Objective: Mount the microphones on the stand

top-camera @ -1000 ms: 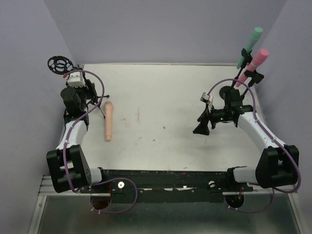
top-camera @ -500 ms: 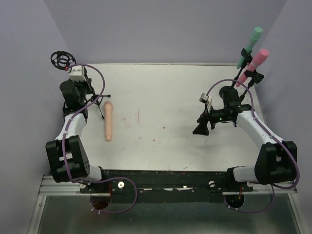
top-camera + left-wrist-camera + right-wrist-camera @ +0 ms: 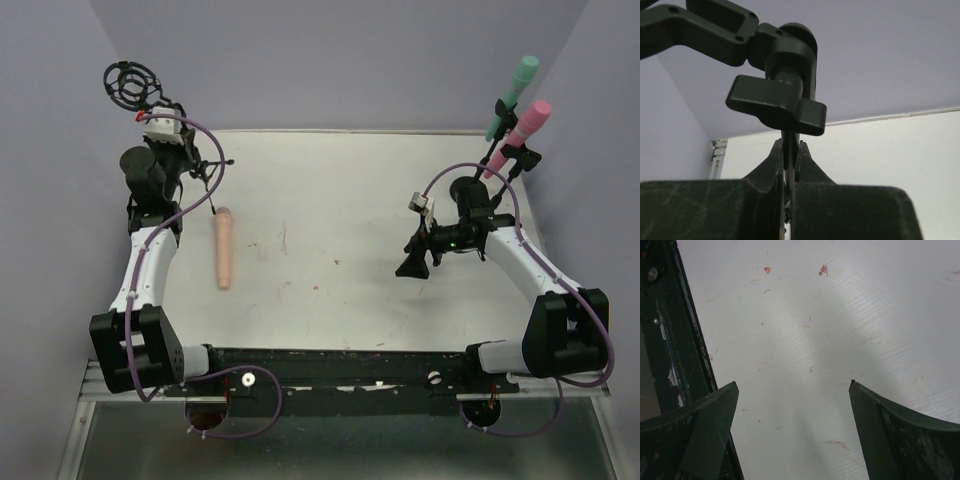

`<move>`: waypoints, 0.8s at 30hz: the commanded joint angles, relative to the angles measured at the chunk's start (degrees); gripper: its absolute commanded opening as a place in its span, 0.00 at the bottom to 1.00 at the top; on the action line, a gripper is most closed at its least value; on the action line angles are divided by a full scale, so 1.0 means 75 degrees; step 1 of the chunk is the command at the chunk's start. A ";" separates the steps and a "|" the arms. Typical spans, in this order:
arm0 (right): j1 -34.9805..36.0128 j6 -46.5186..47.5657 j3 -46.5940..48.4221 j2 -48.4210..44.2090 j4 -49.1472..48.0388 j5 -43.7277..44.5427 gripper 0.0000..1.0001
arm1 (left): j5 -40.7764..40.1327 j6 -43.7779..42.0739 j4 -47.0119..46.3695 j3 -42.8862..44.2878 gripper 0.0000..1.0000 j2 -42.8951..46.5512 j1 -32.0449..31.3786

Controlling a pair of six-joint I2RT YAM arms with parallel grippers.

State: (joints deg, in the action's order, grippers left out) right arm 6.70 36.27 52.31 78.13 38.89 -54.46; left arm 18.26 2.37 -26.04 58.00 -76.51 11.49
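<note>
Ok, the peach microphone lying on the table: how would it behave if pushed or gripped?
The peach microphone lies flat on its round side, so a sideways nudge would probably roll it. It looks slim, straight and rigid, likely light. Its smooth surface might slip in a loose grip.

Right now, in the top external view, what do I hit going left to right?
shock-mount stand → peach microphone lying on the table → right gripper, open → mint green microphone and pink microphone, overlapping at far right.
</note>
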 commanded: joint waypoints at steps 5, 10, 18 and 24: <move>0.0009 0.0226 0.0021 -0.0104 0.0146 0.0019 1.00 | -0.0323 0.0280 -0.0170 -0.0536 0.00 0.1388 -0.3133; -0.0003 0.0250 0.0021 -0.0175 0.0146 0.0089 1.00 | -0.0958 0.0283 -0.0944 -0.1030 0.00 0.1051 -0.4986; -0.0014 0.0308 -0.0014 -0.0210 0.0146 0.0171 1.00 | -0.0337 -0.0632 -0.1250 -0.0445 0.00 -0.0473 -0.6311; -0.0026 0.0297 -0.0003 -0.0175 0.0135 0.0159 1.00 | -0.0325 -0.0949 -0.1192 -0.0396 0.00 -0.0908 -0.6711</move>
State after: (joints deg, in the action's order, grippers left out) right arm 6.68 37.58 52.31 77.54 39.13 -54.19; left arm 15.05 -0.95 -28.75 52.10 -83.40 -37.15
